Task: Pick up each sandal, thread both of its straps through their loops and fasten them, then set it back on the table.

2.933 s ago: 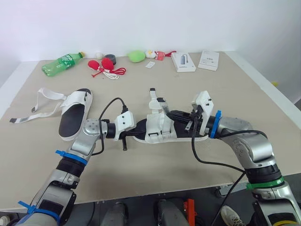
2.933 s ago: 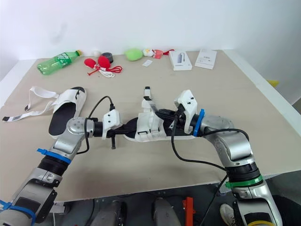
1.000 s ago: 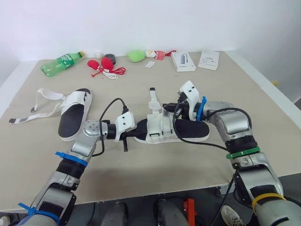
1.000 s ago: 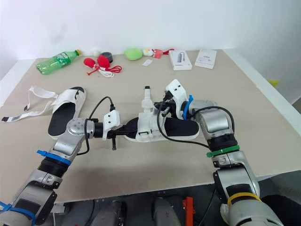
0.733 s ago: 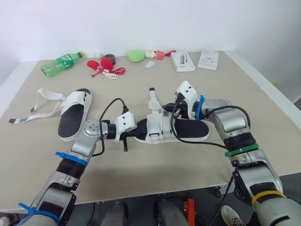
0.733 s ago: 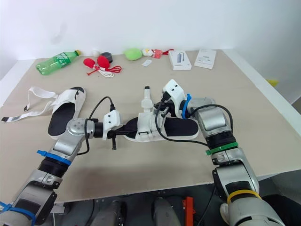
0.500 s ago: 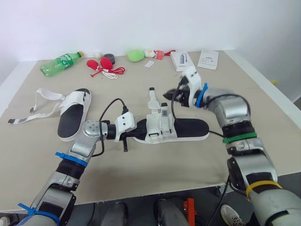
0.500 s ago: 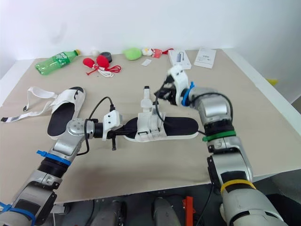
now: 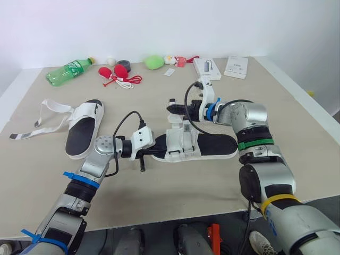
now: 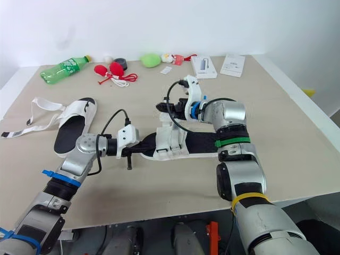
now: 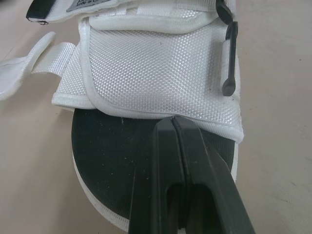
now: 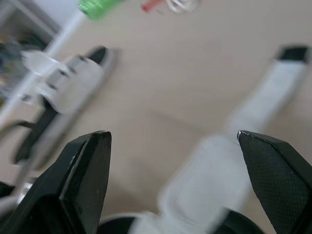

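Bright, even overhead light w/ soft, short shadows on table.

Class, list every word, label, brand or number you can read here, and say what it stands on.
None can be read.
Green bottle: label too small.
White box: print too small.
White packet: print too small.
Grey tag on the middle sandal: lettering cut off, unreadable.

Lab test bench: bare tabletop, blank white wall, scattered props
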`<state>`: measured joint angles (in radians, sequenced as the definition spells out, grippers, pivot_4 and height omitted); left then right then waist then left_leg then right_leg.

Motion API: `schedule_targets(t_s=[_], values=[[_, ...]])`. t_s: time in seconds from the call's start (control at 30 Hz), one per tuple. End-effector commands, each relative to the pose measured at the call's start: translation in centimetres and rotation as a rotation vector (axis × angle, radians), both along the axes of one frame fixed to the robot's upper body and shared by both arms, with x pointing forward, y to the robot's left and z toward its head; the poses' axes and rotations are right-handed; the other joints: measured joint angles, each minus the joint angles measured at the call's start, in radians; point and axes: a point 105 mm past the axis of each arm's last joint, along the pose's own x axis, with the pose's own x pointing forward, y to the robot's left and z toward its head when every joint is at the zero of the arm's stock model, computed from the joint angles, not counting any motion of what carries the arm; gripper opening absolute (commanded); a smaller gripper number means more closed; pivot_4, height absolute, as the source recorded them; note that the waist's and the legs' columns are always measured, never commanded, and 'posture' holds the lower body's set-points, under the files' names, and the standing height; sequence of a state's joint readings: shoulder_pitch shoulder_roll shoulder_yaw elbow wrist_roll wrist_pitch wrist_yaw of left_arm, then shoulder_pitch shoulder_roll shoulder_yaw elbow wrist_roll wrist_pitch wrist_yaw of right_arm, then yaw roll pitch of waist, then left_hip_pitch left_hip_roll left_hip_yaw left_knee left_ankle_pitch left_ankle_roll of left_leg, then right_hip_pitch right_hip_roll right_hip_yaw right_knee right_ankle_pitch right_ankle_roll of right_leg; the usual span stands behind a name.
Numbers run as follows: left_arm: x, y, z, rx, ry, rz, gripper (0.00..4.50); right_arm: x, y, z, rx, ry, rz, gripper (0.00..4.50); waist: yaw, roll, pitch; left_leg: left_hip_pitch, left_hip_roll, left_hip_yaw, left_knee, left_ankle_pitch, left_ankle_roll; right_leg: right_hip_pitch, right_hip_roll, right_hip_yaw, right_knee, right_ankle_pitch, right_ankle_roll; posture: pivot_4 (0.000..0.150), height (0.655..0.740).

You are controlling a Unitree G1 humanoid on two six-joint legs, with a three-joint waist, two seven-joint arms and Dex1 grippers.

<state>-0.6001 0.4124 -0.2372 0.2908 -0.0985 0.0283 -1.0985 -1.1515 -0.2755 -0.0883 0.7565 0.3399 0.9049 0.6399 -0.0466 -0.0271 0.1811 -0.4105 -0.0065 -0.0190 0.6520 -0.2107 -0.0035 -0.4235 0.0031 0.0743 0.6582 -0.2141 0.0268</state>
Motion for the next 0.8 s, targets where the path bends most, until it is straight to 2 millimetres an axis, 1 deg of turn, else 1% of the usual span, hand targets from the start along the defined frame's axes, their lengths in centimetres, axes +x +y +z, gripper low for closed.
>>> schedule_targets(t_s=[0.03, 0.13, 0.23, 0.43, 0.57, 0.8], values=[[-0.4, -0.2, 0.0, -0.001, -0.002, -0.013, 0.0, 1.2, -1.4, -0.5, -0.068, -0.025, -0.064, 4.44, 0.0, 0.0, 0.0, 0.0, 0.0, 0.0, 0.0, 0.0, 0.0, 0.0, 0.0, 0.0, 0.0, 0.0, 0.0, 0.15, 0.74], [-0.3, -0.2, 0.1, -0.004, -0.001, -0.008, 0.0, 0.9, -0.6, -1.3, -0.049, 0.028, -0.024, 4.44, -0.002, 0.0, 0.0, 0.0, 0.0, 0.0, 0.0, 0.0, 0.0, 0.0, 0.0, 0.0, 0.0, 0.0, 0.0, 0.15, 0.74], [-0.4, -0.1, 0.0, -0.003, 0.0, -0.004, 0.0, 0.5, 0.4, -1.5, -0.013, 0.07, 0.019, 4.44, -0.002, 0.0, 0.0, 0.0, 0.0, 0.0, 0.0, 0.0, 0.0, 0.0, 0.001, 0.0, 0.0, 0.0, 0.0, 0.15, 0.74], [-0.4, 0.1, 0.0, -0.002, 0.002, 0.005, 0.0, 0.5, 2.0, -0.1, 0.114, 0.099, 0.046, 4.44, -0.003, 0.0, 0.0, 0.0, 0.001, 0.0, -0.001, 0.0, 0.0, 0.0, 0.001, 0.0, 0.0, 0.0, 0.0, 0.15, 0.74], [-0.4, 0.1, 0.0, -0.005, 0.004, 0.009, 0.0, 0.7, 2.2, 0.0, 0.115, 0.088, 0.043, 4.44, -0.003, 0.0, 0.0, 0.0, 0.001, 0.0, -0.001, 0.0, 0.0, -0.001, 0.001, 0.0, 0.0, 0.0, 0.0, 0.15, 0.74], [-0.6, 0.2, -0.2, -0.007, 0.008, 0.019, 0.0, 0.6, 3.0, 1.8, 0.19, 0.063, 0.089, 4.44, -0.004, 0.0, 0.0, 0.0, 0.001, 0.0, -0.001, 0.0, 0.0, -0.001, 0.002, 0.0, 0.0, 0.0, 0.0, 0.15, 0.74]])
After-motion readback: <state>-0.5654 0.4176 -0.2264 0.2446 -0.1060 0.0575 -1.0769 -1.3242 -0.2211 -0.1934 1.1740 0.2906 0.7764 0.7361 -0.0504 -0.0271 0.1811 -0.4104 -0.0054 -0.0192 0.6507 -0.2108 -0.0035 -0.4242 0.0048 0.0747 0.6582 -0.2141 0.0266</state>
